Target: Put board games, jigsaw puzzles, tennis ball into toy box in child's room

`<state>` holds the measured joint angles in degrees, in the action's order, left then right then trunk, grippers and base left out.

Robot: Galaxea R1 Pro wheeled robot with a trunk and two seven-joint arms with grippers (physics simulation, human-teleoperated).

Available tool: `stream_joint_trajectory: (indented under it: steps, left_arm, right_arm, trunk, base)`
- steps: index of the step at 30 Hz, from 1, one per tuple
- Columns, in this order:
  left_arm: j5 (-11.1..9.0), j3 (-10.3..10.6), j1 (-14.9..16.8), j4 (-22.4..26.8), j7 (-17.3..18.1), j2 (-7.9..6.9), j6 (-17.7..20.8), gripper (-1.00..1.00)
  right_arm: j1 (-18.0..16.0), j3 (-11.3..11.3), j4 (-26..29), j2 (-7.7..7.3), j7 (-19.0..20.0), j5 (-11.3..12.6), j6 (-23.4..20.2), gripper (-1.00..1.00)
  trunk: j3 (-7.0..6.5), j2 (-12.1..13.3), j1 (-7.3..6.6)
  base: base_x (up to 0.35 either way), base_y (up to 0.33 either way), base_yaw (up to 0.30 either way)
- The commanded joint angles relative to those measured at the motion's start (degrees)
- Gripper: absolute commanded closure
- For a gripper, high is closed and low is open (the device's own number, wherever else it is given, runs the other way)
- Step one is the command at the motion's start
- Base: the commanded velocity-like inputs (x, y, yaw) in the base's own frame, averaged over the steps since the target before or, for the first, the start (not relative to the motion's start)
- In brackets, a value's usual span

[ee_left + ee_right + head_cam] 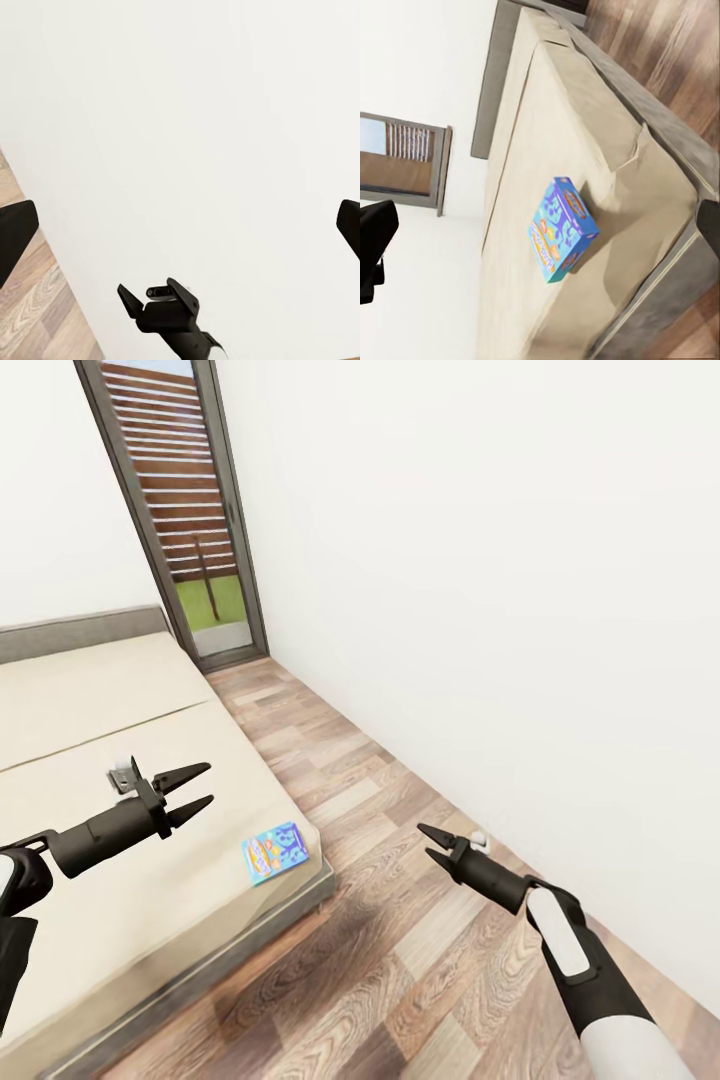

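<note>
Hovering with jaws spread and empty: left gripper (200,788) above bed (120,760), right gripper (432,838) over wood floor (400,960). One blue board game (274,852) lies flat near bed's near-right corner, untouched. Judged early stage: pickup pending; toy box elsewhere.

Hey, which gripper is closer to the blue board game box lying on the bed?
Left. The left gripper hovers over the bed, just beyond the blue board game box. The right gripper hangs over the wooden floor, farther off.
</note>
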<state>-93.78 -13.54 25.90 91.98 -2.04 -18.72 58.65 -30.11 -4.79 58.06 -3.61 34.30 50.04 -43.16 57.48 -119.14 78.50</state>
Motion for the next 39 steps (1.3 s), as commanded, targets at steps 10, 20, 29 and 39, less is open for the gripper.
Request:
stream_joint_trajectory:
  steps: [10, 20, 29, 39]
  left_arm:
    - [-0.33, -0.01, 0.16, -0.03, -0.25, 0.00, 0.24, -1.00]
    - [-1.51, 0.27, 0.82, 0.03, 0.00, 0.31, 0.25, -1.00]
    - [-6.49, 0.58, 1.43, 0.10, 0.22, 0.48, 0.30, -1.00]
    - [-9.35, 2.08, 1.75, 0.12, 0.35, 0.41, 0.31, -1.00]
  right_arm:
    - [-0.23, 0.18, -0.04, 0.54, -2.07, 0.08, -0.52, -1.00]
    - [-0.29, 1.97, -0.05, 2.65, -5.06, 0.00, -0.65, -1.00]
    - [-0.34, 2.80, -0.05, 3.39, -6.74, 0.04, -0.68, -1.00]
    - [-0.38, 3.10, -0.05, 3.67, -7.36, 0.15, -0.73, -1.00]
  trunk:
    - [1.85, -4.05, 2.19]
    - [3.64, -8.06, 4.39]
    - [4.36, -9.66, 5.27]
    - [4.36, -9.66, 5.27]
  base:
    - [0.000, 0.000, 0.000]
    - [0.000, 0.000, 0.000]
    - [0.000, 0.000, 0.000]
    - [0.000, 0.000, 0.000]
